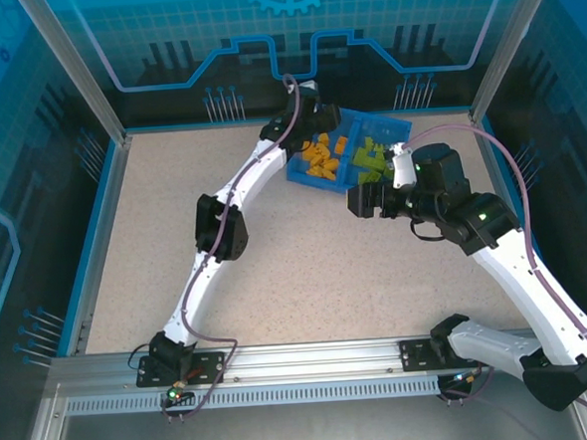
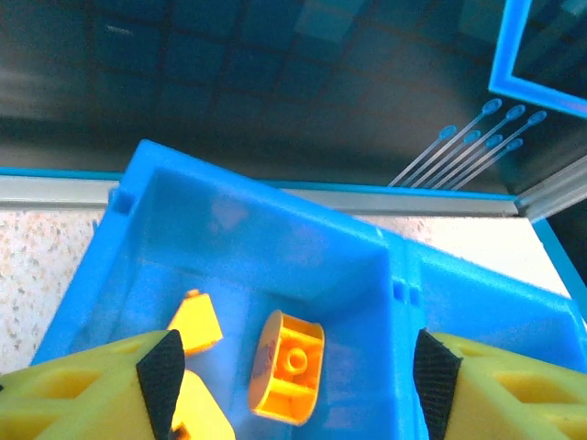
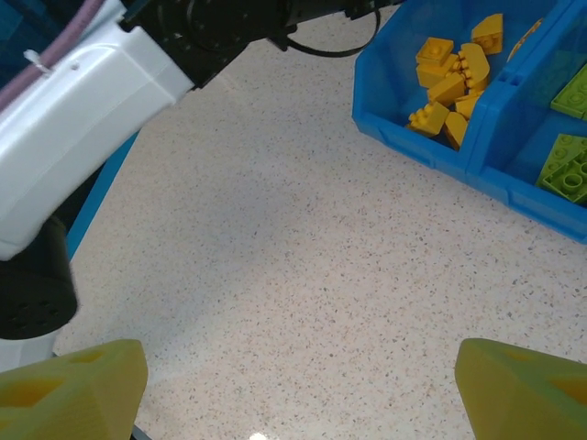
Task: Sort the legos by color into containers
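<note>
Orange brick sits in the tray's orange bin straight below the left gripper, jaws spread and empty, its long axis crosswise to their closing line; right gripper is spread over bare table.

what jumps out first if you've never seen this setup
The bright blue tray at the far side of the table stands out, orange legos in its left compartment and green legos in its right. The left pincer hangs open over the orange side; the right pincer is open above the table, just short of the tray.
</note>
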Motion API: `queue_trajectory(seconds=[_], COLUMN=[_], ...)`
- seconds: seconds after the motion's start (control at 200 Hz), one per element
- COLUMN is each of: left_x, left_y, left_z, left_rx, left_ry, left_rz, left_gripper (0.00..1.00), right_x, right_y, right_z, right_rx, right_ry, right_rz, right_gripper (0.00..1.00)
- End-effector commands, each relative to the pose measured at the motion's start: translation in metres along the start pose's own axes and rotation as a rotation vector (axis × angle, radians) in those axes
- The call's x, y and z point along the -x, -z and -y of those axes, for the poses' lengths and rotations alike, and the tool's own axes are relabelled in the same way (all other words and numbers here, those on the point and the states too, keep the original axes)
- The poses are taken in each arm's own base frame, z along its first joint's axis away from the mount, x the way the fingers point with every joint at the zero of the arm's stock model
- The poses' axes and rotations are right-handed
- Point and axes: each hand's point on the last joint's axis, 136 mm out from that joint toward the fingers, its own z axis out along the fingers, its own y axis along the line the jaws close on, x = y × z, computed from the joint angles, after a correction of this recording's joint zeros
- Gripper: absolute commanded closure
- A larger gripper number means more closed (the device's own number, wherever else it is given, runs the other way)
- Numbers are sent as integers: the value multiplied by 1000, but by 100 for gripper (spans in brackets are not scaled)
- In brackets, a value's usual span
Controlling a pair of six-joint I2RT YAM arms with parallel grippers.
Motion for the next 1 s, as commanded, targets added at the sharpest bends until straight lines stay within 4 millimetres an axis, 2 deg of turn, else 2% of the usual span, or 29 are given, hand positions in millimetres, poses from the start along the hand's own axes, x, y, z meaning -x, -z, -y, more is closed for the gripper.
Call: queue_trajectory(seconds=[0.0, 0.005, 0.02, 0.055, 0.07, 0.085, 0.105, 0.15, 0.215, 0.265, 0.355, 0.46, 0.485, 0.62, 0.7, 0.87, 0.995], left_x=[52, 51, 62, 63, 57, 64, 56, 56, 44, 43, 13, -19, -23, -52, -65, -93, -106], left_y=[68, 68, 82, 99, 100, 112, 117, 144, 174, 206, 242, 272, 281, 305, 313, 322, 325], left_z=[48, 48, 55, 57, 54, 58, 54, 53, 45, 39, 15, -18, -25, -79, -111, -172, -205], left_rx=[-125, -125, -146, -166, -166, -182, -180, -193, -192, -190, -159, -83, -61, 113, 220, 377, 460], left_ry=[-13, -14, -13, -13, -13, -12, -14, -25, -61, -91, -168, -246, -253, -277, -278, -281, -287], left_rz=[106, 102, 136, 161, 157, 182, 176, 193, 202, 236, 217, 201, 209, 231, 242, 235, 227], left_gripper=[31, 31, 31, 31, 31, 31, 31, 31, 31, 29, 26, 22, 21, 8, 2, 1, 1], right_x=[-2, -1, -2, -3, -3, -4, -4, -4, -4, -2, 1, 3, -4, -15, -26, -43, -39], right_y=[-2, -2, -3, -4, -5, -5, -5, -5, -7, -8, -10, -5, -9, 0, -7, -50, -91], right_z=[21, 22, 25, 34, 38, 42, 46, 58, 69, 74, 88, 121, 133, 191, 220, 259, 266], right_rx=[-81, -89, -100, -134, -150, -166, -183, -226, -262, -269, -314, -457, -499, -765, -819, -819, -747], right_ry=[-14, -14, -17, -22, -23, -24, -23, -13, 22, 63, 111, 119, 122, 73, 42, 86, 154], right_rz=[12, 14, 16, 20, 24, 28, 31, 48, 76, 110, 191, 266, 261, 351, 396, 322, 300], right_gripper=[11, 11, 11, 10, 10, 9, 9, 8, 4, 4, 3, 3, 3, 3, 2, 0, 0])
